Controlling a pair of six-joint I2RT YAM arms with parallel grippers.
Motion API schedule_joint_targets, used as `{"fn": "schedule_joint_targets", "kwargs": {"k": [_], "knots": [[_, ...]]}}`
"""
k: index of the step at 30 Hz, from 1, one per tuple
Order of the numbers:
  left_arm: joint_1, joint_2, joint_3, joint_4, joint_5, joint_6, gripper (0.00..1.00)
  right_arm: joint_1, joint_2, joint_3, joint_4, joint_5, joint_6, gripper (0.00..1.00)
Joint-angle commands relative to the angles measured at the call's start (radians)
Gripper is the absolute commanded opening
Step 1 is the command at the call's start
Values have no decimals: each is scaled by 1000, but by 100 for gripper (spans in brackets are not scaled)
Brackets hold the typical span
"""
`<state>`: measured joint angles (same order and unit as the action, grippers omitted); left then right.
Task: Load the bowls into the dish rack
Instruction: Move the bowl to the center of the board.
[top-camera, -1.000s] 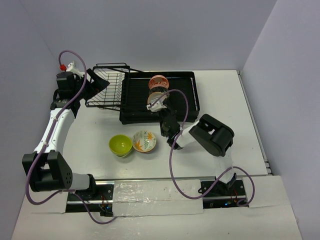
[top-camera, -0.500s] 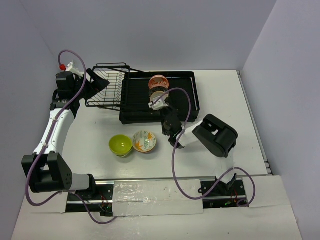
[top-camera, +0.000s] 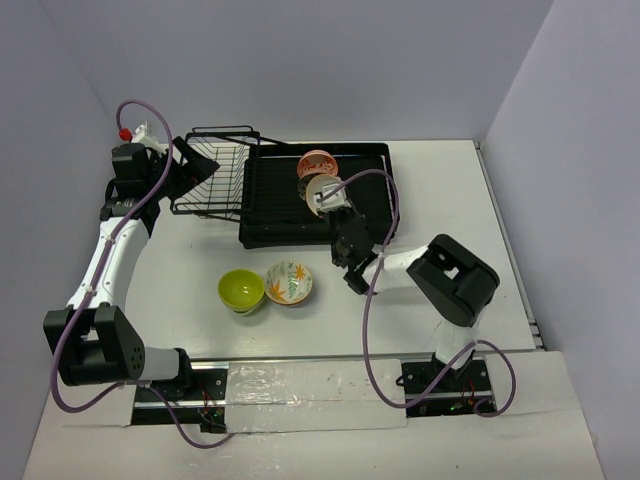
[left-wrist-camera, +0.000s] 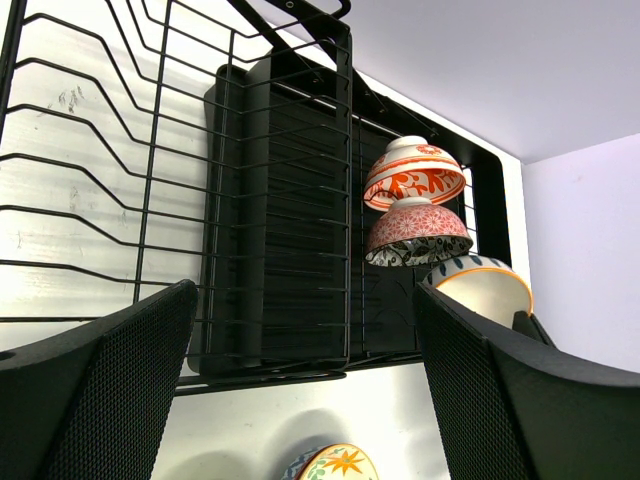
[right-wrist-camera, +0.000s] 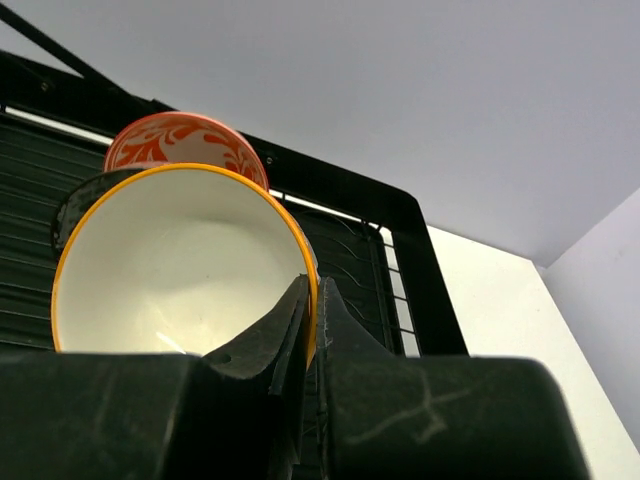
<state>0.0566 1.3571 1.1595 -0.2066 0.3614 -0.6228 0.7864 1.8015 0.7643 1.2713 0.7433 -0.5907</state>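
My right gripper (top-camera: 333, 203) is shut on the rim of a cream bowl (right-wrist-camera: 170, 260) with an orange edge. It holds the bowl tilted over the slatted tray of the black dish rack (top-camera: 275, 200). Just behind it a red-orange patterned bowl (top-camera: 316, 162) stands on edge in the rack, and the left wrist view shows a pink patterned bowl (left-wrist-camera: 418, 232) between them. A lime green bowl (top-camera: 241, 290) and a white bowl with orange leaves (top-camera: 289, 282) sit on the table in front of the rack. My left gripper (top-camera: 190, 160) is open and empty by the wire basket (top-camera: 215, 185).
The wire basket section joins the rack's left side, close under my left fingers (left-wrist-camera: 120, 380). The rack's raised black rim (right-wrist-camera: 420, 260) runs right of the held bowl. The right arm's purple cable (top-camera: 365, 300) loops over the table. Walls close in the far side.
The right arm's elbow has swung to the right, and the cream bowl has shifted slightly right and deeper over the tray. The left arm has not moved.
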Motion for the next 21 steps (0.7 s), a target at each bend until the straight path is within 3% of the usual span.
{"fn": "schedule_joint_targets", "kwargs": {"k": [1,8,14,17,18,21], "knots": [[2,-35,8,29,8,3,93,-9,-74,-2,227,24,43,0],[2,-39,8,32,14,0,94,-22,-166,-2,178,77,29,0],[2,-42,8,33,19,0,93,-26,-330,-2,-53,168,179,0],[2,-44,6,35,8,3,93,-26,-454,18,-371,168,393,0],[2,-44,9,30,8,5,93,-26,-487,27,-550,162,444,0],[2,-41,8,32,10,5,94,-26,-611,102,-916,75,664,0]]}}
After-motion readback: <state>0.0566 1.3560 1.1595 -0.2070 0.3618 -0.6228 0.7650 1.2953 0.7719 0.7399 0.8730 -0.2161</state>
